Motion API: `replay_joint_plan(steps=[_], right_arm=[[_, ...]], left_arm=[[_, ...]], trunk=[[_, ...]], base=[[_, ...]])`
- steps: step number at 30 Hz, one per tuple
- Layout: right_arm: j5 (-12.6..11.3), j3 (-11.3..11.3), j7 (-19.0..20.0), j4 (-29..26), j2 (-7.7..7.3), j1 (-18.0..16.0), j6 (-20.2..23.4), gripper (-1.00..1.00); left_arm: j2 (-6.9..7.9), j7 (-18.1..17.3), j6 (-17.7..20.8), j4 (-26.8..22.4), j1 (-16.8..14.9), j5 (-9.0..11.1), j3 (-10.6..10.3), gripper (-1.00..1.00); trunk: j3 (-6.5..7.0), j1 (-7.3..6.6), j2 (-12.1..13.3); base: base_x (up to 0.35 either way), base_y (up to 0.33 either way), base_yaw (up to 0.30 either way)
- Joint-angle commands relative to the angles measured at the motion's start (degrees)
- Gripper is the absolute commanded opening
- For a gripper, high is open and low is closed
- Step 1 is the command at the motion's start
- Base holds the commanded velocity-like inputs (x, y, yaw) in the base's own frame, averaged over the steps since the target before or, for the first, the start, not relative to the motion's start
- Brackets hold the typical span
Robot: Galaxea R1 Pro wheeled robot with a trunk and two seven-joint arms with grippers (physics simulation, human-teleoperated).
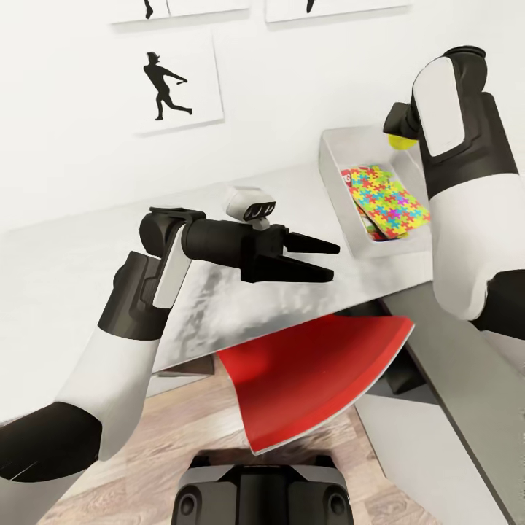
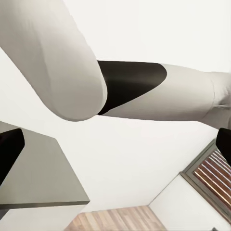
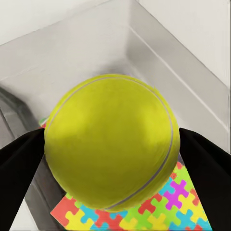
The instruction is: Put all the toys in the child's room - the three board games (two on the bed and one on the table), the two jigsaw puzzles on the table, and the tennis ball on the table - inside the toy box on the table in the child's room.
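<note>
My right gripper (image 1: 400, 131) is shut on the yellow-green tennis ball (image 1: 399, 141) and holds it above the far end of the light grey toy box (image 1: 341, 146) on the table (image 1: 211, 302). In the right wrist view the tennis ball (image 3: 113, 144) sits between the black fingers (image 3: 19, 168) over the toy box (image 3: 144, 53). A jigsaw puzzle (image 1: 389, 203) (image 3: 163, 211) lies in the box, with a red-edged board game (image 1: 347, 176) showing under it. My left gripper (image 1: 324, 260) hovers open and empty over the table's middle; its fingertips (image 2: 9, 149) frame the left wrist view.
A red chair (image 1: 313, 375) is tucked under the table's front edge. A lower grey cabinet top (image 1: 452, 379) joins the table at the right. Black baseball-player silhouettes (image 1: 164, 86) hang on the white wall behind. Wood plank floor (image 1: 182, 430) lies below.
</note>
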Motion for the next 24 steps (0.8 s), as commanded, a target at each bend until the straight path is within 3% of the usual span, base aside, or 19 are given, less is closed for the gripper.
replay_joint_plan(steps=[1, 10, 18, 24], right_arm=[[-0.51, 0.3, -0.59, 0.59, -0.06, -0.07, -0.04, -1.0], [-0.44, 0.32, -0.6, 7.78, -0.6, -0.07, -2.63, -1.0], [-0.76, 0.11, -0.01, 9.21, -1.08, -0.07, -3.01, -1.0], [-1.39, -0.25, 1.3, 9.36, -1.19, -0.07, -2.78, -1.0]], left_arm=[[-0.02, -0.07, 0.59, 0.03, -0.04, 0.16, -0.02, 1.0], [0.11, -0.07, 0.59, 0.03, -0.04, 0.22, -0.02, 1.0], [0.08, -0.07, 0.59, 0.03, -0.04, 0.24, 0.07, 1.0], [0.22, -0.07, 0.59, 0.03, -0.04, 0.25, 0.16, 1.0]], trunk=[[-0.02, 0.03, -0.09], [0.57, 0.03, -0.09], [1.08, 0.03, -0.09], [1.16, 0.03, -0.09]], base=[[0.0, 0.0, -0.147], [0.0, 0.0, -0.188], [0.0, 0.0, -0.173], [0.0, 0.115, -0.035]])
